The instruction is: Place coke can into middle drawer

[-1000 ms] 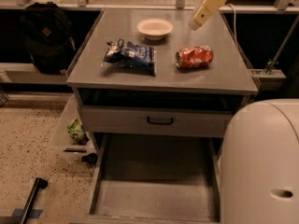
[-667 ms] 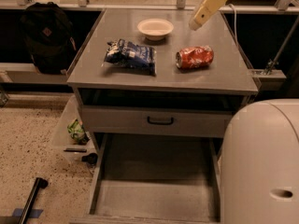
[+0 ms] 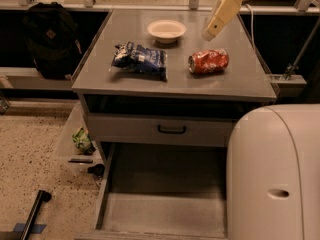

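The coke can (image 3: 208, 61) lies on its side on the grey cabinet top (image 3: 235, 81), right of centre. My gripper (image 3: 210, 33) hangs above the top, just behind the can and well above it, not touching it. The middle drawer (image 3: 165, 216) is pulled out at the bottom of the view, and the part of its bare grey floor that shows holds nothing.
A blue-and-white snack bag (image 3: 140, 59) lies left of the can. A white bowl (image 3: 166, 30) sits at the back. A grey drawer front with a black handle (image 3: 171, 129) is above the open drawer. My white body (image 3: 275, 174) fills the lower right. A black backpack (image 3: 50, 39) stands at left.
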Controlling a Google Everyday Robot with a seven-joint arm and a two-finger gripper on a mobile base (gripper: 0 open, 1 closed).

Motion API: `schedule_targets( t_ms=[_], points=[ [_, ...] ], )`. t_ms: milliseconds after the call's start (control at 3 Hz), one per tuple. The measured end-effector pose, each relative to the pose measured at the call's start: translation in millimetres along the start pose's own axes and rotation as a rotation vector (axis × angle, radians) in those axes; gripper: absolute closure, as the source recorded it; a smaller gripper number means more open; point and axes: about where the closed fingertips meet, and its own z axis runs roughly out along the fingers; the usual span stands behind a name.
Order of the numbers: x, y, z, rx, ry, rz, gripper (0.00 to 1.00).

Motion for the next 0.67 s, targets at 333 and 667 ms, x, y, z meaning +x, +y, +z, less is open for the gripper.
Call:
schedule_targets(
  t_ms=[333, 667],
  points=[
    [31, -1, 23, -0.040, 0.065, 0.057, 0.00],
    [62, -4, 46, -0.069, 0.090, 0.119, 0.00]
  ],
)
